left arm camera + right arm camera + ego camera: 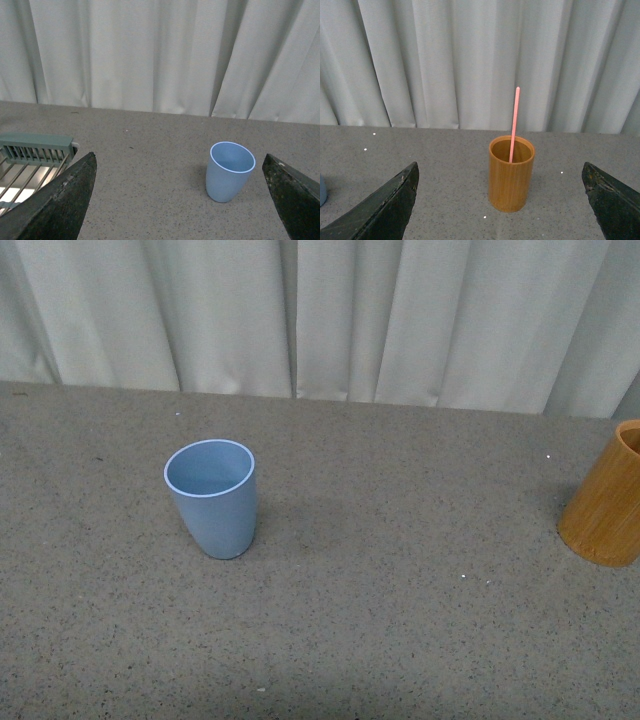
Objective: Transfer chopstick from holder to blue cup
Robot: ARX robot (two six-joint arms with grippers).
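Chopstick stands nearly upright in the holder, its upper length rising above the rim. The holder sits on the speckled worktop ahead of the right jaws, centred in the gap between them and well apart from both. The right jaws are spread wide and grip nothing. The left jaws are likewise spread wide and empty. The blue cup stands upright ahead of them, within their gap and closer to one jaw. A grey-green rack lies beyond the other jaw.
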